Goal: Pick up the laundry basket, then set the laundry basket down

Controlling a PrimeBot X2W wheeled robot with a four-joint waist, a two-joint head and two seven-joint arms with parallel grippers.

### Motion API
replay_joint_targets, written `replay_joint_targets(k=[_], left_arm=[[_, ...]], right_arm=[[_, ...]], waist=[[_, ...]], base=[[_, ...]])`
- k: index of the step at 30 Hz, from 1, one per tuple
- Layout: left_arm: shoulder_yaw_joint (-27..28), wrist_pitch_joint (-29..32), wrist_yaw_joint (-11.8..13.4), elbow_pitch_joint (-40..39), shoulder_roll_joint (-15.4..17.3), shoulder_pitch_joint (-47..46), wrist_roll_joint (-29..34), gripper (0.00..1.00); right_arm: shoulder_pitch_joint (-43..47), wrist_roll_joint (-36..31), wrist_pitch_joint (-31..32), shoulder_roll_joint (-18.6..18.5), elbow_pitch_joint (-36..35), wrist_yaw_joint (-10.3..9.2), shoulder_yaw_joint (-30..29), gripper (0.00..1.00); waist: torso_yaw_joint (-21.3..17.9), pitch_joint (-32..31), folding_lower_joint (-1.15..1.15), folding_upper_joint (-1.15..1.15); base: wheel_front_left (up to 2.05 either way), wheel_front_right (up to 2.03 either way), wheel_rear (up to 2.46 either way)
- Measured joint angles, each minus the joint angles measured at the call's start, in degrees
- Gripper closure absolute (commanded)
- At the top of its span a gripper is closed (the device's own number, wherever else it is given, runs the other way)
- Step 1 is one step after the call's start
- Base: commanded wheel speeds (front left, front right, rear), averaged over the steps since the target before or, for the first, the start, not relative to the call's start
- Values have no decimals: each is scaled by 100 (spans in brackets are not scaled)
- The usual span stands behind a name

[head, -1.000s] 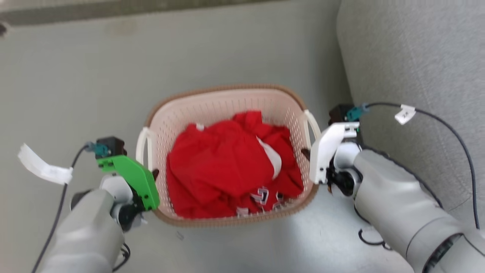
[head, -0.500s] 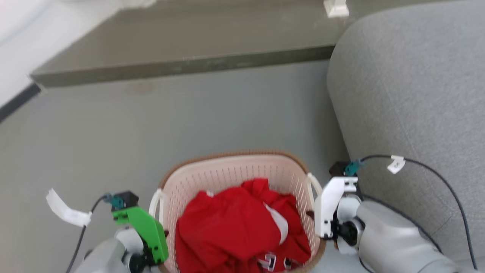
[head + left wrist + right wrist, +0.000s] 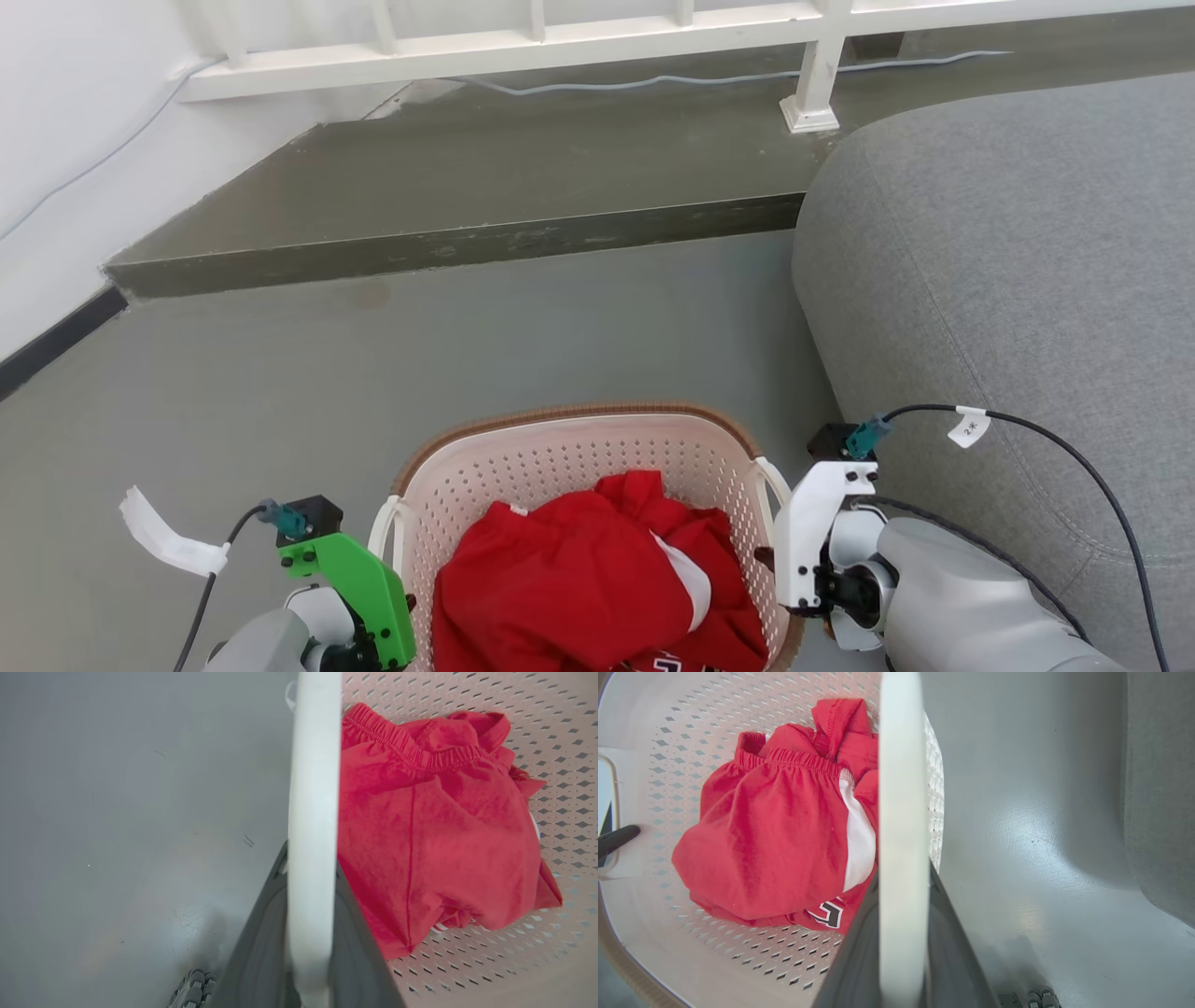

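Holding the laundry basket [image 3: 569, 422] from both sides, we have one hand on each of its two white side handles. The left hand [image 3: 310, 868] is clenched on the left handle [image 3: 313, 774]. Its two dark fingers [image 3: 261, 933] stand one on each side of the white bar, tight against it. The right hand [image 3: 903, 882] is clenched in the same way on the right handle [image 3: 901, 774], with two dark fingers [image 3: 957, 952] flanking the bar.

Position: the basket is at the near centre of the head view, over the grey floor [image 3: 420, 355]. It lies between our two forearms and just left of one grey sofa [image 3: 1008, 280]. We cannot tell whether its base touches the floor. Its walls are cream-white and perforated, and its rim is brown with a woven look.

Contents: one bundle of red cloth [image 3: 560, 597] with one white panel, an elastic waistband and a black-and-white printed mark. We cannot tell how many garments make up the bundle.

Cabling: each wrist carries one black lead, and each lead carries one white tag, the left tag [image 3: 163, 544] and the right tag [image 3: 969, 427].

Far side: one raised dark step [image 3: 467, 187], one white railing [image 3: 560, 42] with one post base [image 3: 808, 114] standing on the step, and one thin cable [image 3: 700, 79] lying along the step.
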Motion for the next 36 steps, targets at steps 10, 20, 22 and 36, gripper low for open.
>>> replay_joint_targets(k=[10, 20, 22, 36], left_arm=[[-1, 42, 0, 32, -7, 1, -3, 100], [-2, 42, 0, 42, -7, 1, -3, 100], [-1, 41, 0, 42, -7, -1, -4, 100], [12, -101, 0, -66, 88, -253, -3, 100]], right_arm=[[1, 48, 46, -5, -16, -9, 60, 100], [0, 92, 47, -19, -43, -20, 103, 100], [-1, 99, 47, -22, -52, -24, 111, 100], [-281, 140, -25, -52, -196, -118, 132, 100]], waist=[[-18, -13, 0, 0], [-20, 18, 0, 0], [-20, 37, 0, 0], [-55, 510, 0, 0]], base=[[0, 0, 0], [0, 0, 0], [0, 0, 0], [0, 0, 0]])
